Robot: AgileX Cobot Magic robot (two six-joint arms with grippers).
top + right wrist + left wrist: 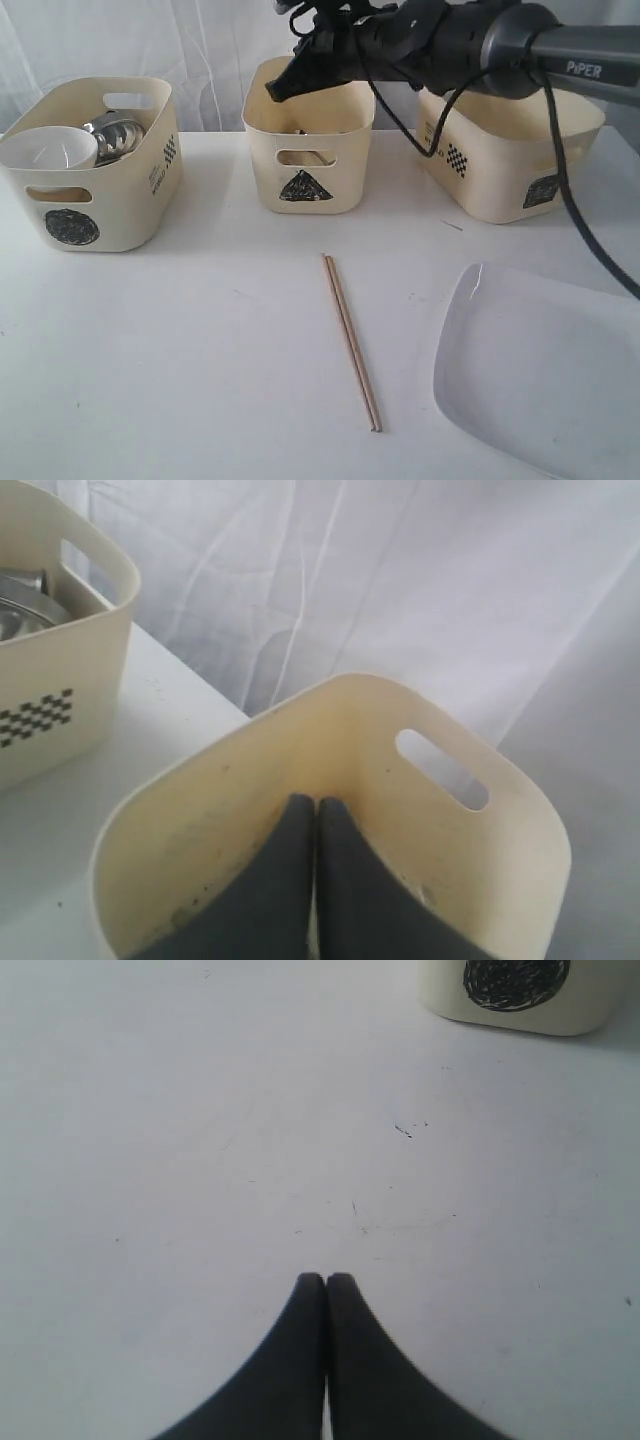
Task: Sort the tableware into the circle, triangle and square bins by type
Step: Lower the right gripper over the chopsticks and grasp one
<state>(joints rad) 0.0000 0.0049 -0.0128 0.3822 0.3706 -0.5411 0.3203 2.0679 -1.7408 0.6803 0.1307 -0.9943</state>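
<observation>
Circle bin, triangle bin, square bin: cream plastic, smooth, low sheen.
White bowl: glossy, smooth; ceramic or plastic, cannot tell.
Steel ware beside it: polished metal, bright.
Chopsticks: tan wood, matt.
Plate: white, smooth, glossy.
Surface: white, matt, faint specks and scuffs.
Backdrop: white cloth, creased.
Left pincer, right pincer: dark, matt, smooth; plastic or rubber, cannot tell.
</observation>
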